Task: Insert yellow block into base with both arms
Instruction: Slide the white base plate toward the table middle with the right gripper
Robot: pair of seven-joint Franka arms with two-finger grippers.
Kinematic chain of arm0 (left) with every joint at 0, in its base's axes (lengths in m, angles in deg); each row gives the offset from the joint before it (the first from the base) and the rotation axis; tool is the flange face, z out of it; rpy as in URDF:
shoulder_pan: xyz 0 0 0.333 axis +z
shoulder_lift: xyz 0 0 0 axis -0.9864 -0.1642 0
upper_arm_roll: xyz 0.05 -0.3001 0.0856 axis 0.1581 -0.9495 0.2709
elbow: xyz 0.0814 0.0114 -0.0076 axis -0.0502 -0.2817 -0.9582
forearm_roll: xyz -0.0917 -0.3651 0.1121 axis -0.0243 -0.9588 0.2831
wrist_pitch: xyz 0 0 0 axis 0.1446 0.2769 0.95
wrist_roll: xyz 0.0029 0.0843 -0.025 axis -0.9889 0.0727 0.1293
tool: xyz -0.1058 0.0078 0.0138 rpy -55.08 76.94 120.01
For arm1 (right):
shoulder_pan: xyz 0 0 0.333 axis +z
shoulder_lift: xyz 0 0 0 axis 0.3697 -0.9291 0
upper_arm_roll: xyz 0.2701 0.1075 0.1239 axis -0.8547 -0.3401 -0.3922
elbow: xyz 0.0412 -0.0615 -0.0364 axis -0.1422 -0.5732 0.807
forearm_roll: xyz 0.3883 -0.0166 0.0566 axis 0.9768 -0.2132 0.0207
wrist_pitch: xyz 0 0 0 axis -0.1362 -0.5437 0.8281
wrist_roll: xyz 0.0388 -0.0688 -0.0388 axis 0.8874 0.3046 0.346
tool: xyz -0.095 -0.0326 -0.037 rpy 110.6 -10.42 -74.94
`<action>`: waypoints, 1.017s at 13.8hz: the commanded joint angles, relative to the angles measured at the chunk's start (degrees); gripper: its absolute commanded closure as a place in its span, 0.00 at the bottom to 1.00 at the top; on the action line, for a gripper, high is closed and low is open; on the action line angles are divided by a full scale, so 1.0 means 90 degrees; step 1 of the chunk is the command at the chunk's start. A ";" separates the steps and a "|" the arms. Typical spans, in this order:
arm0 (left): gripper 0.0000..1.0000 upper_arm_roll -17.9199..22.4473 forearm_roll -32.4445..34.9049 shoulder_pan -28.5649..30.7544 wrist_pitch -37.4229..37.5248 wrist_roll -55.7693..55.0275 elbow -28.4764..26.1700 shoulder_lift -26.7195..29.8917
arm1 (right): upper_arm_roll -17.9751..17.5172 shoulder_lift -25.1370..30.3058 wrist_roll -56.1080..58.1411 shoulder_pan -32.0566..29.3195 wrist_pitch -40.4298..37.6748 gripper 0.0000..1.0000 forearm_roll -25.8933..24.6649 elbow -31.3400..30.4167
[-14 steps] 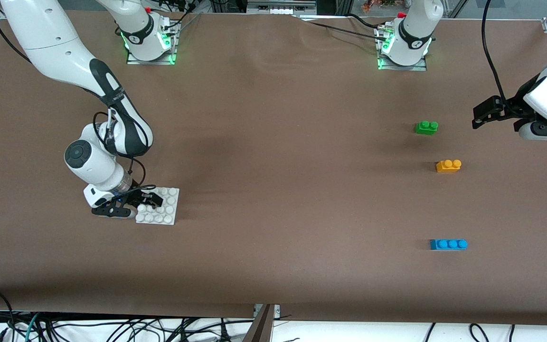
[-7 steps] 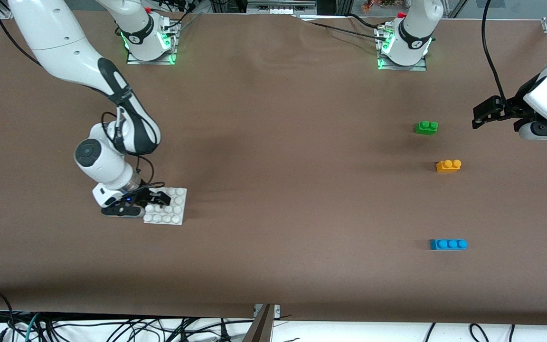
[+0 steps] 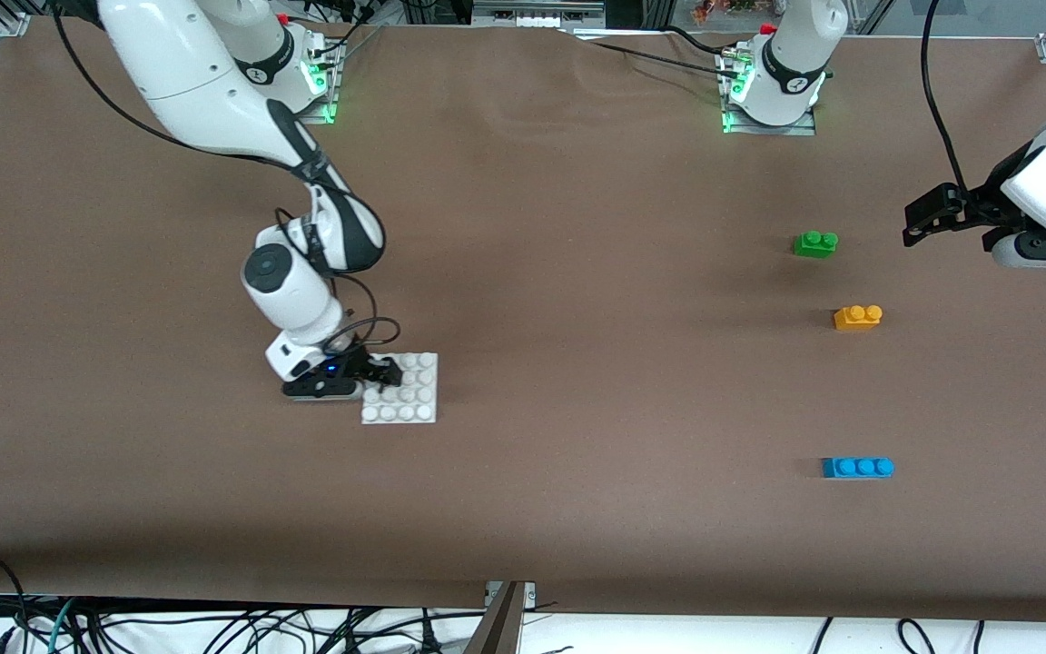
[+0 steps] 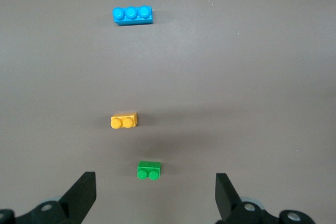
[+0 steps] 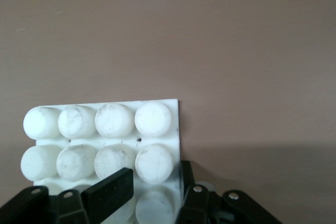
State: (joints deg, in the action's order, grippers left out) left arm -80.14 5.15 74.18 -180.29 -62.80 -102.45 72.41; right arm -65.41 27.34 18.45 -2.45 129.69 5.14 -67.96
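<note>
Surface: I am looking down on a brown table [image 3: 577,272] with cables hanging off its near edge; I am placing everything from the base.
Base: the base [image 3: 400,389] is lying flat toward the right arm's end of the table, its studs facing up.
Right gripper: the right gripper [image 3: 376,372] is sitting at the base's edge, and I am seeing its fingers pinching the base across the outer stud row in the right wrist view [image 5: 152,195].
Yellow block: the yellow block [image 3: 857,316] is resting well apart from the base, toward the left arm's end, studs up, between the green brick [image 3: 815,243] and the blue brick [image 3: 857,467].
Left gripper: the left gripper [image 3: 927,216] is waiting above the table, toward the left arm's end from the green brick, jaws spread wide.
Handling: I am judging the block light, rigid and slick-sided; I am planning to pinch its two long flat sides, below the studs.
</note>
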 commanded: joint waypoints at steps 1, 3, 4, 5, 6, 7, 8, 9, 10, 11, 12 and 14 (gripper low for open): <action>0.00 0.0003 -0.0164 0.0034 0.0089 0.0103 0.0011 0.0061 | -0.0023 -0.0544 -0.0676 0.0642 0.0057 0.56 0.0064 0.0496; 0.00 0.0013 -0.0164 0.0034 0.0089 0.0123 0.0011 0.0061 | 0.0054 -0.0739 -0.0960 0.1082 0.0057 0.56 0.0064 0.0779; 0.00 0.0013 -0.0164 0.0034 0.0089 0.0113 0.0011 0.0061 | 0.0151 -0.0827 -0.1068 0.1316 0.0067 0.56 0.0064 0.0916; 0.00 0.0013 -0.0164 0.0034 0.0089 0.0113 0.0011 0.0061 | 0.0181 -0.0905 -0.1204 0.1502 0.0067 0.56 0.0064 0.1052; 0.00 0.0022 -0.0164 0.0034 0.0089 0.0123 0.0011 0.0071 | 0.0211 -0.0974 -0.1370 0.1697 0.0067 0.56 0.0064 0.1208; 0.00 0.0023 -0.0164 0.0044 0.0089 0.0123 0.0011 0.0061 | 0.0279 -0.1052 -0.1526 0.1893 0.0057 0.56 0.0064 0.1374; 0.00 0.0023 -0.0164 0.0044 0.0089 0.0123 0.0011 0.0061 | 0.0318 -0.1159 -0.1625 0.2049 0.0057 0.56 0.0064 0.1521; 0.00 0.0023 -0.0164 0.0044 0.0089 0.0113 0.0011 0.0061 | 0.0347 -0.1266 -0.1751 0.2176 0.0057 0.56 0.0064 0.1677; 0.00 0.0023 -0.0164 0.0044 0.0089 0.0113 0.0011 0.0061 | 0.0348 -0.1383 -0.1917 0.2303 0.0057 0.56 0.0064 0.1814; 0.00 0.0032 -0.0164 0.0044 0.0089 0.0113 0.0011 0.0061 | 0.0357 -0.1462 -0.2073 0.2430 0.0048 0.56 0.0064 0.1970; 0.00 0.0032 -0.0164 0.0044 0.0089 0.0123 0.0011 0.0061 | 0.0386 -0.1559 -0.2220 0.2528 0.0048 0.56 0.0064 0.2097; 0.00 0.0032 -0.0164 0.0053 0.0089 0.0123 0.0011 0.0061 | 0.0416 -0.1648 -0.2513 0.2714 0.0048 0.56 0.0054 0.2254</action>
State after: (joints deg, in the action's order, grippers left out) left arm -80.02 5.15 74.30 -180.28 -62.80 -102.45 72.41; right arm -61.55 17.34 -0.72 19.49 129.76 5.13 -51.69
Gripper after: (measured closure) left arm 0.000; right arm 0.555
